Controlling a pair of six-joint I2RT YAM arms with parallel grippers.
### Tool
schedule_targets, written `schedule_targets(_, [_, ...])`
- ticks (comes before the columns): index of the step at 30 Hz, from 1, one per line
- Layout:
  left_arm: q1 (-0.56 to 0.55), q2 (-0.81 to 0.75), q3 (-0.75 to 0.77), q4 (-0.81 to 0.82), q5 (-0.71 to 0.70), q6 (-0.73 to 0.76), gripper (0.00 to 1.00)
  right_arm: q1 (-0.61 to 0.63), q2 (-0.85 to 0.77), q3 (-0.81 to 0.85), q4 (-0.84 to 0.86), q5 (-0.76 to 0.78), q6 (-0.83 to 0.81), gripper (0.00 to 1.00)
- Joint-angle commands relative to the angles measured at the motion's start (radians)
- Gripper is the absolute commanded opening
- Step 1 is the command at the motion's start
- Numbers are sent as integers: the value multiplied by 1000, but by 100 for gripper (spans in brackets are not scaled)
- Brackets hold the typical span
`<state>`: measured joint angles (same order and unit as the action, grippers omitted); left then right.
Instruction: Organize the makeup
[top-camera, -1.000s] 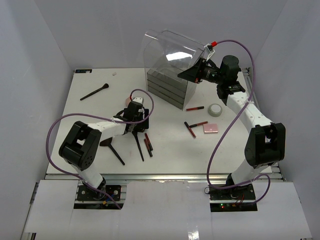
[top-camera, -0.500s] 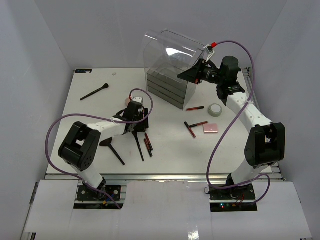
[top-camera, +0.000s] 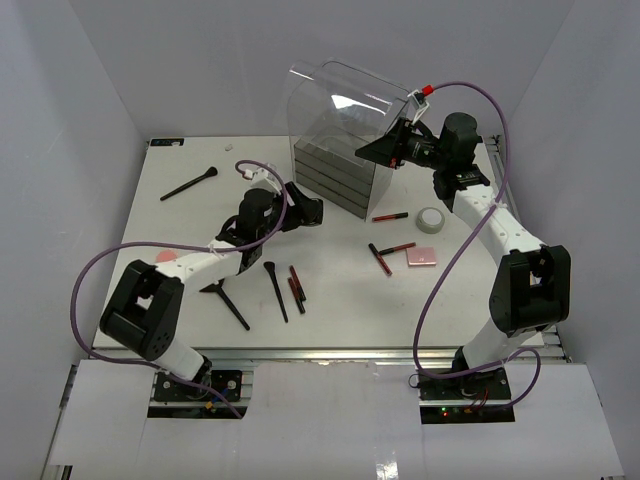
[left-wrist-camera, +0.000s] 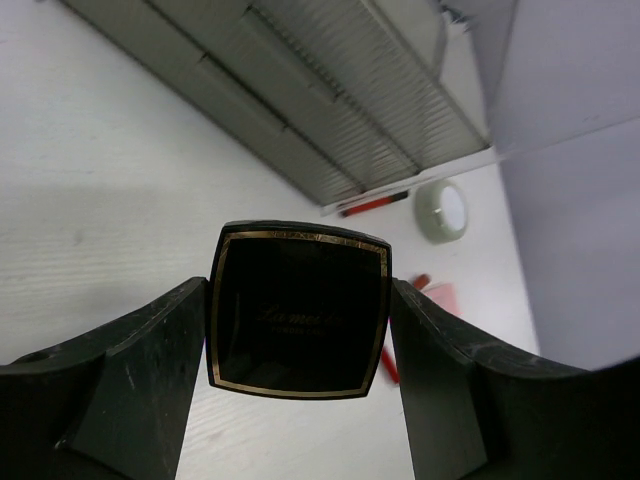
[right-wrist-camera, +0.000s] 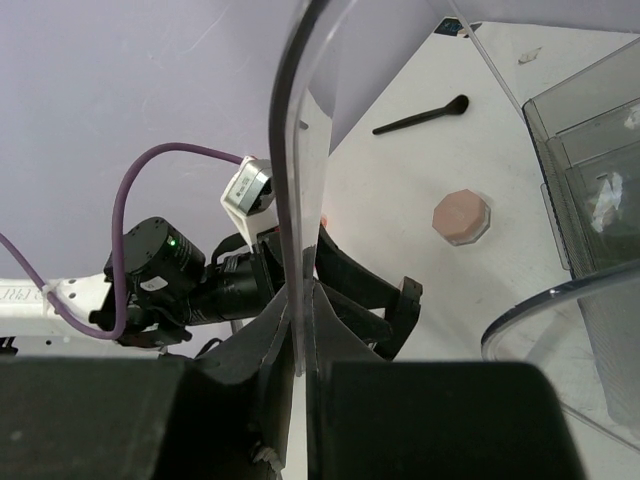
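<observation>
My left gripper (top-camera: 306, 210) is shut on a black square compact (left-wrist-camera: 298, 310) with a gold border and holds it above the table, just left of the clear box with dark drawers (top-camera: 335, 180). My right gripper (top-camera: 385, 148) is shut on the edge of the box's clear lid (right-wrist-camera: 290, 150) and holds it raised. A white round jar (top-camera: 431, 220), a pink square compact (top-camera: 421, 257) and red-and-black sticks (top-camera: 390, 216) lie right of the box. Two black brushes (top-camera: 275, 290) and more sticks (top-camera: 295, 288) lie at front centre. A pink round compact (right-wrist-camera: 461, 215) lies at the left.
A third brush (top-camera: 188, 184) lies at the far left back. The drawer fronts (left-wrist-camera: 300, 100) fill the top of the left wrist view. White walls close in the table on three sides. The left arm's purple cable (top-camera: 100, 270) loops over the front left.
My left gripper has risen off the table with the black compact and moved right and back, toward the drawer box. The right arm and the lid have not moved.
</observation>
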<state>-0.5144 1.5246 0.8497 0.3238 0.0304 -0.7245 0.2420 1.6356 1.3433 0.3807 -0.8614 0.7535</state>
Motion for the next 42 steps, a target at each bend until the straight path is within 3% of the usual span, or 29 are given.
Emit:
schedule_targets(1, [3, 69, 25, 281, 62, -214, 42, -3, -52, -3, 98, -38, 27, 9])
schedule_targets(10, [10, 243, 97, 618, 35, -387, 42, -2, -53, -1, 123, -52, 64, 9])
schedule_targets(19, [29, 385, 240, 743, 74, -358, 41, -3, -49, -4, 136, -70, 86, 9])
schedule_targets(34, [36, 608, 530, 732, 29, -368, 42, -1, -26, -21, 176, -91, 135, 9])
schedule_targets(42, [36, 672, 616, 660, -1, -360, 52, -1, -19, -15, 185, -91, 147, 9])
